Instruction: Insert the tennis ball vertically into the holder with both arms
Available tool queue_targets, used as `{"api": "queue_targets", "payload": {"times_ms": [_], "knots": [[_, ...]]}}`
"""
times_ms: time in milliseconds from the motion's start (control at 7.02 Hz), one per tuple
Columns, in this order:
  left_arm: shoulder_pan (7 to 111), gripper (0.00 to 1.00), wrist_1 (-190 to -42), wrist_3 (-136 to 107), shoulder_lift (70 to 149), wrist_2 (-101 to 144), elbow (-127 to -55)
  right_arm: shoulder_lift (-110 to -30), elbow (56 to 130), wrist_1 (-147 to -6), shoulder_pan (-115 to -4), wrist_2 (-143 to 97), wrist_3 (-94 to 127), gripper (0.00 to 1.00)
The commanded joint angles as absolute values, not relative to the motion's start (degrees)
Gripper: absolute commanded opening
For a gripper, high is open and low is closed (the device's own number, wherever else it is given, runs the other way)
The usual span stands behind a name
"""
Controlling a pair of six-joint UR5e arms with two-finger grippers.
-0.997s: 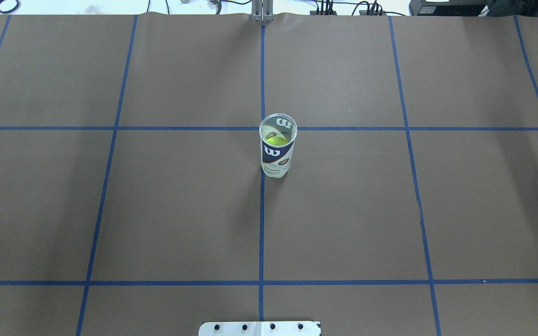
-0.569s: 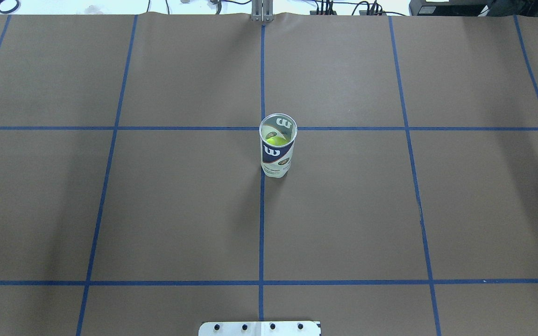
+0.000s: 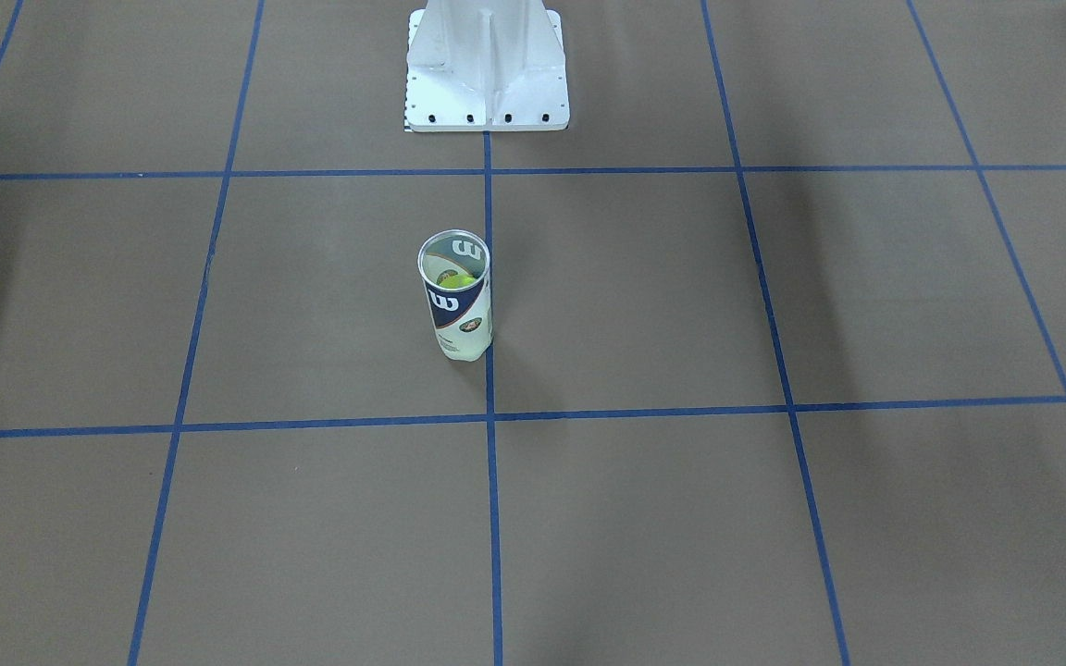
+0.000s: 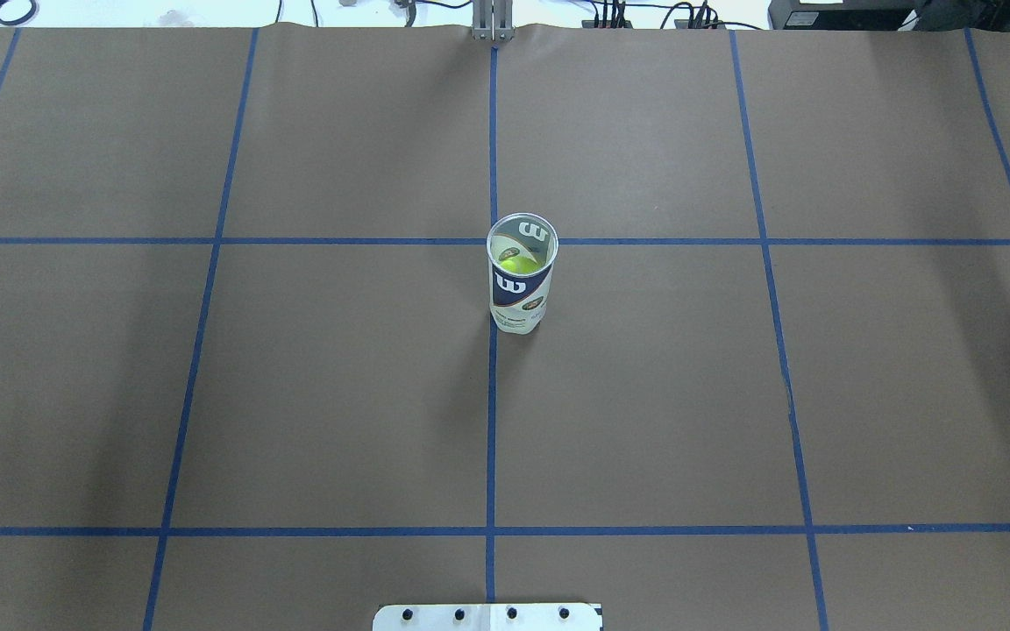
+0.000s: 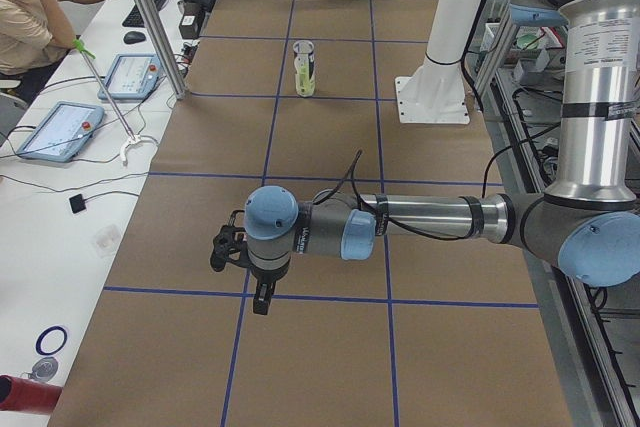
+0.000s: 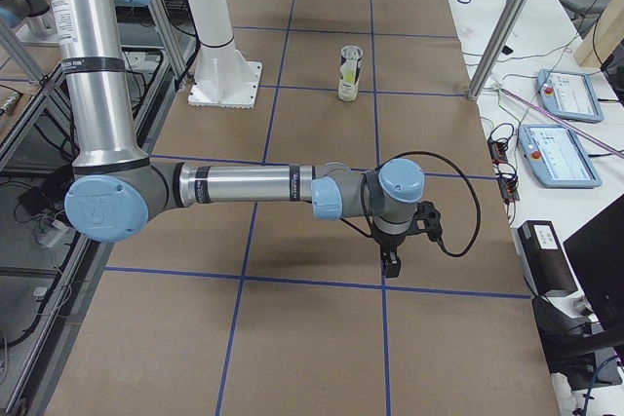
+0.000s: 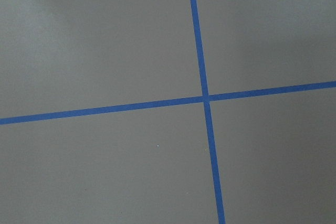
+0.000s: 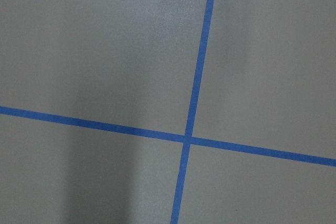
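The holder (image 4: 521, 294), a clear tube with a navy and white "W" label, stands upright at the table's middle, mouth up. It also shows in the front view (image 3: 461, 314) and both side views (image 5: 304, 69) (image 6: 349, 73). A yellow-green tennis ball (image 4: 517, 262) sits inside it, seen through the mouth (image 3: 457, 277). Both arms are stretched out far from the holder, near the table's two ends. My left gripper (image 5: 261, 299) and right gripper (image 6: 391, 262) point down over the paper. They show only in the side views, so I cannot tell whether they are open or shut. The wrist views show only paper and tape.
The table is covered in brown paper with a blue tape grid (image 4: 491, 438). The white pedestal base (image 3: 487, 83) stands at the robot's edge. Side benches hold tablets (image 5: 60, 130) (image 6: 558, 153). A seated person (image 5: 25, 7) is at the far left bench.
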State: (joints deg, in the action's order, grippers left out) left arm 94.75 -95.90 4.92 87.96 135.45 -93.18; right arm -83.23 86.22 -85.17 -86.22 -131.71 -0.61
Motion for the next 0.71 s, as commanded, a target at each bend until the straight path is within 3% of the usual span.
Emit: {"api": "queue_targets", "payload": {"times_ms": [0,569], "knots": [[94.75,1.00,-95.98,4.92,87.89,135.35,-92.82,-83.23,86.22,-85.08,-86.13,-131.75,-0.62,1.00],[94.66,1.00,-95.89,4.83,87.54,135.18,-92.46,-83.23,86.04,-85.08,-86.13,-131.75,-0.62,1.00]]}}
